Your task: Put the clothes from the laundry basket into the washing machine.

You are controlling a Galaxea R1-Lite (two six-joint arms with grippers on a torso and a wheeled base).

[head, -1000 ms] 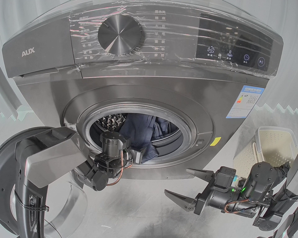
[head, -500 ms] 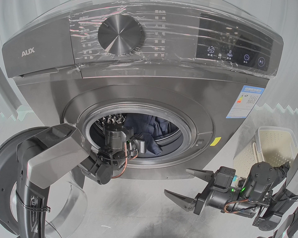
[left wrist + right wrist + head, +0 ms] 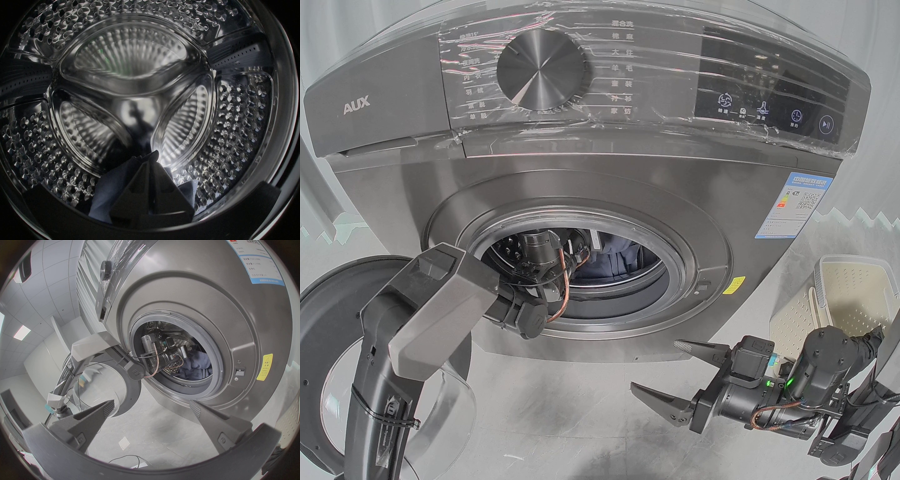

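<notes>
left tool in dimpled steel drum, apparently pinching dark blue cloth; right tool spread; blue-white sticker and yellow sticker on washer front.

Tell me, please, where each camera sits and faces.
Head view: on the head, looking down at the washing machine; both arms show.
Left wrist view: inside the drum, facing its back; left claw grips a dark garment.
Right wrist view: low outside, facing the door opening; right claw open.
Head and right wrist views share the left arm in the drum.
</notes>
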